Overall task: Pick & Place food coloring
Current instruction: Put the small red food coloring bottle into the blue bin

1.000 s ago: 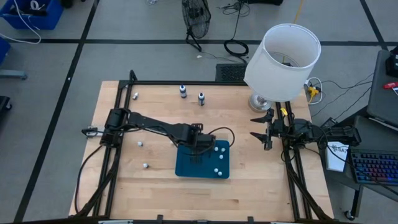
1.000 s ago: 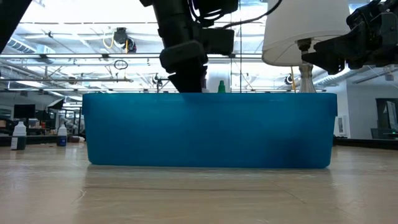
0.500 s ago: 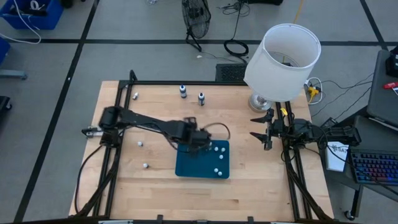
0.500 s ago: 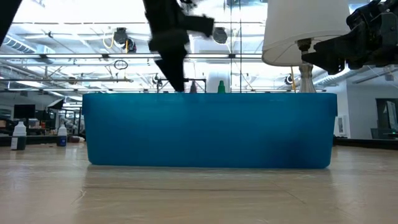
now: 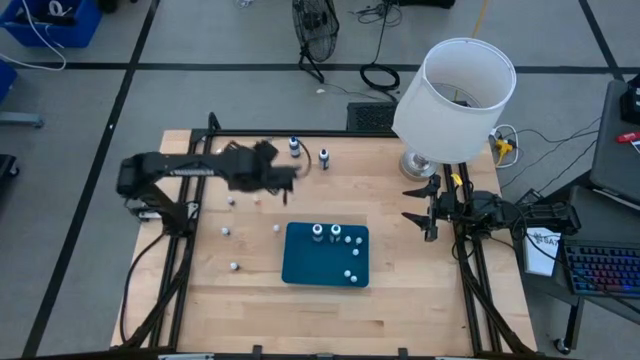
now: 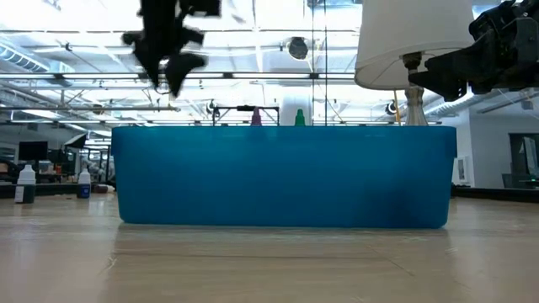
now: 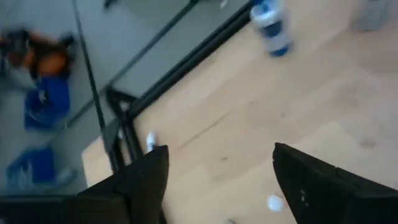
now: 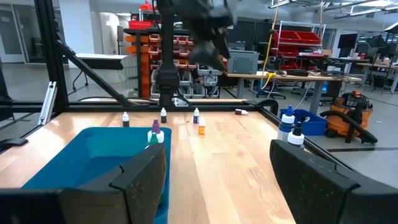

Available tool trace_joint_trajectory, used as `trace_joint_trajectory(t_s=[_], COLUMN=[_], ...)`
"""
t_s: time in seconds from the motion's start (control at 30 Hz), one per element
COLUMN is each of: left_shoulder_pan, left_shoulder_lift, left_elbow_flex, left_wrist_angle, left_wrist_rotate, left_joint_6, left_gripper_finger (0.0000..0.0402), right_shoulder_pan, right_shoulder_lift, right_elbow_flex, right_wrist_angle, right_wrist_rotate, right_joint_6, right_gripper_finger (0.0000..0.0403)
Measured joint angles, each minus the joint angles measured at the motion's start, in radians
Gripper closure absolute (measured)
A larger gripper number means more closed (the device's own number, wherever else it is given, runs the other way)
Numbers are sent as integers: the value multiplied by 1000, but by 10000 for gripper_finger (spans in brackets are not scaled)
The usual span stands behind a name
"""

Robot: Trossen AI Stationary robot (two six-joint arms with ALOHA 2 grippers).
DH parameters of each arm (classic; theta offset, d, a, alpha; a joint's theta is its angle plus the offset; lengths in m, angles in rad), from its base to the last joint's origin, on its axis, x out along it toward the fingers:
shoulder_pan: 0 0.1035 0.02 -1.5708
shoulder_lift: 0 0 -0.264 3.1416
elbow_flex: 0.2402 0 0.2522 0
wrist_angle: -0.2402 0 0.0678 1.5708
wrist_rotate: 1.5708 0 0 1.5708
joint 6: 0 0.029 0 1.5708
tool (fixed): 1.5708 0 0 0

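Several tiny white-capped food coloring bottles (image 5: 335, 233) stand upright in the blue tray (image 5: 305, 268) at the table's middle; one with a purple cap (image 8: 154, 132) shows in the right wrist view. More tiny bottles (image 5: 277, 229) stand scattered on the wood to the tray's left. My left gripper (image 5: 288, 178) hangs open in the air, to the far left of the tray, with nothing between its fingers (image 7: 221, 152). My right gripper (image 5: 412, 203) waits open at the table's right edge, well above the table top, pointing level toward the tray.
Two larger blue-labelled bottles (image 5: 293, 147) (image 5: 324, 158) stand near the far edge. A lamp with a white shade (image 5: 455, 95) stands at the far right corner. A black frame (image 5: 300, 133) runs along the table's far edge and sides. Bare wood lies in front of the tray.
My left gripper has risen out of the blue tray and swung quickly toward the table's far left, rolling as it went. A purple-capped and a green-capped bottle now show standing along the tray's far edge, where the gripper was.
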Motion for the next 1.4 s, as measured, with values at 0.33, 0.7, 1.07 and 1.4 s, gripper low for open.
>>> trace_joint_trajectory(t_s=[0.33,0.7,1.07,1.4], left_shoulder_pan=[578,757,764,767], left_shoulder_lift=[-12,2,116,290], left_elbow_flex=[-372,-417,-421,-398], left_wrist_angle=[170,479,503,479], left_wrist_rotate=[17,114,106,2], left_joint_6=[98,278,275,226], left_gripper_finger=[198,386,398,398], right_shoulder_pan=[0,0,0,0], right_shoulder_lift=[0,0,0,0], right_elbow_flex=[0,0,0,0], right_wrist_angle=[-4,-5,-5,-6], right_wrist_rotate=[0,0,0,0], right_joint_6=[0,0,0,0], right_gripper_finger=[130,129,130,132])
